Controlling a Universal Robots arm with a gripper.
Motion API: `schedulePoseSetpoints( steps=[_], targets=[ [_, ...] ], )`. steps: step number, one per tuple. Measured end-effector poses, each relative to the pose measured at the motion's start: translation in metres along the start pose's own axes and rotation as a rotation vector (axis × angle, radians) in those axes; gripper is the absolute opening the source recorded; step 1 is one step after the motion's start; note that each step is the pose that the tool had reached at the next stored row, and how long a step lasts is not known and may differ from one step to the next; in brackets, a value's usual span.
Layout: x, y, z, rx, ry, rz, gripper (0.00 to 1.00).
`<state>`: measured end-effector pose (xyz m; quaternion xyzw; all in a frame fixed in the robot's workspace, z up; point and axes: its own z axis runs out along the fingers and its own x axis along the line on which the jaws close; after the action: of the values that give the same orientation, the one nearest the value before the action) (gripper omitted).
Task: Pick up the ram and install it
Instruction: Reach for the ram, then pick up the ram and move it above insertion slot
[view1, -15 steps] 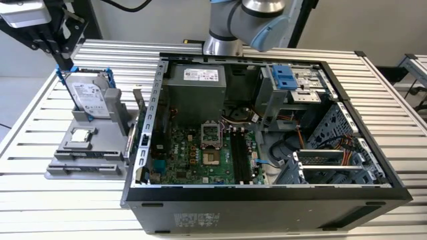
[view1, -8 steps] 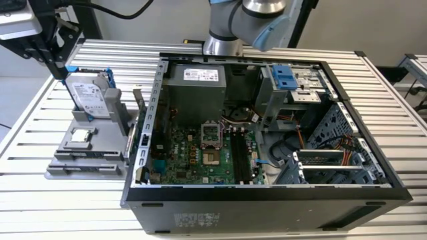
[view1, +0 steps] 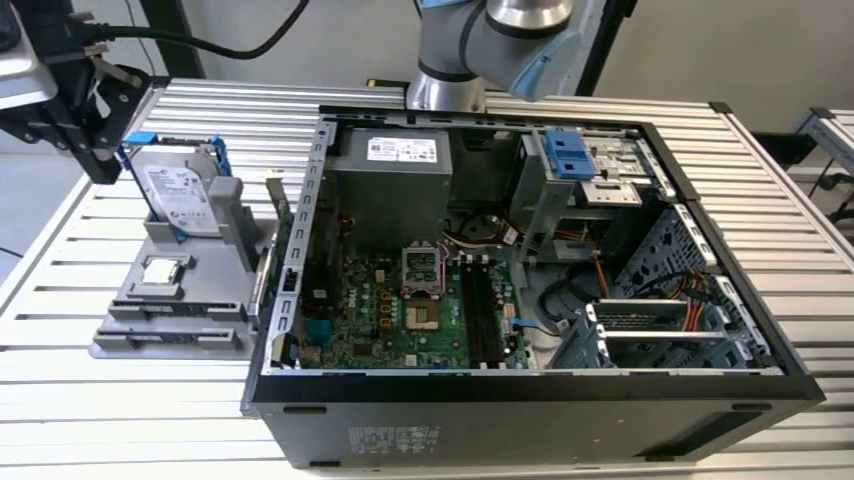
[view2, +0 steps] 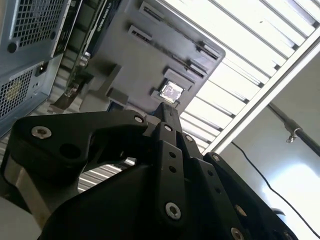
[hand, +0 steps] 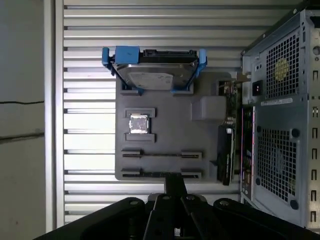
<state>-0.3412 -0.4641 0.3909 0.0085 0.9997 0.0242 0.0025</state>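
Note:
My black gripper (view1: 99, 170) hangs high over the nearer half of the grey parts holder (view1: 160, 300), on the exterior view's left. Its fingers (hand: 175, 182) come together to one narrow tip, shut with nothing between them. In the first wrist view that tip points at the nearer of two long slots in the holder. A thin dark strip (hand: 160, 174) stands edge-on in that slot and looks like the ram, though I cannot tell for sure. In the second wrist view the closed tip (view2: 167, 107) lines up just under the small silver processor chip (view2: 172, 91).
A silver hard drive in a blue frame (hand: 152, 75) stands at the holder's far end, with the processor chip (hand: 138, 123) in a square pocket below it. An upright card (hand: 227, 150) sits between the holder and the open computer case (view1: 534, 390). The motherboard's black memory slots (view1: 478, 305) lie inside.

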Motion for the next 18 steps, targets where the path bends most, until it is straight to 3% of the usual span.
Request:
schedulePoseSetpoints(
  steps=[5, 18],
  targets=[
    [-0.0002, -0.0147, -0.0005, 0.0001, 0.0016, 0.0, 0.0],
    [-0.0002, -0.0152, -0.0004, 0.0, 0.0015, 0.0, 0.0]
  ],
)
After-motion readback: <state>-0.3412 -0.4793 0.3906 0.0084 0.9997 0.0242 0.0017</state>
